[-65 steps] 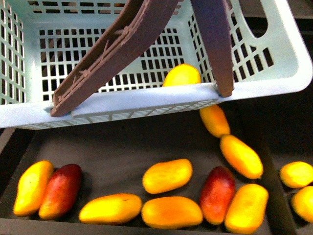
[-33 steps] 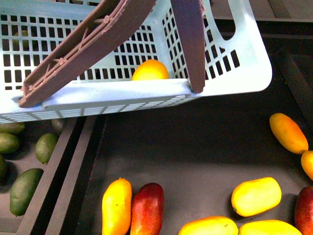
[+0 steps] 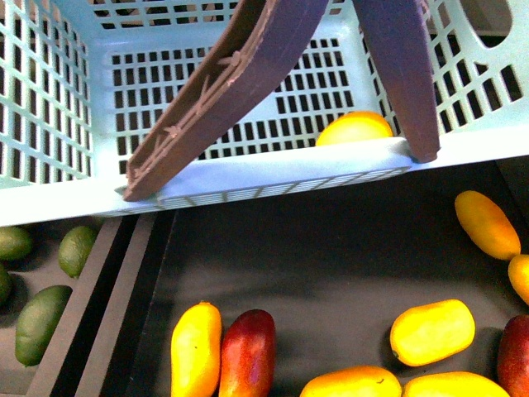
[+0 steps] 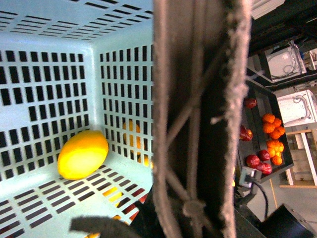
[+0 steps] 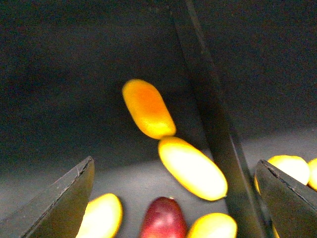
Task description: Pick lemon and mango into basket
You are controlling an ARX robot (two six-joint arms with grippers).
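The light teal basket (image 3: 248, 178) hangs over the dark fruit tray, filling the top of the front view. Its brown handle (image 3: 223, 83) rises out of frame. My left gripper (image 4: 183, 218) is shut on that handle (image 4: 198, 99), and its wrist view looks down into the basket (image 4: 44, 198). The yellow lemon (image 3: 355, 128) lies on the basket floor, seen also as the lemon (image 4: 82, 154) near a corner. Several yellow-orange mangoes lie in the tray, such as one mango (image 3: 432, 331) and another mango (image 5: 192, 167). My right gripper (image 5: 173, 208) hovers open above them, holding nothing.
Dark red mangoes (image 3: 248, 351) lie among the yellow ones, and one red mango (image 5: 163, 218) sits under my right gripper. Green avocados (image 3: 41, 322) fill the compartment to the left, past a divider (image 3: 107, 306). A tray wall (image 5: 213, 124) runs beside the mangoes.
The view slid left along the tray a second ago, bringing the avocados in. Since then the basket has swung right and looms larger, and the lemon shifted right with it.
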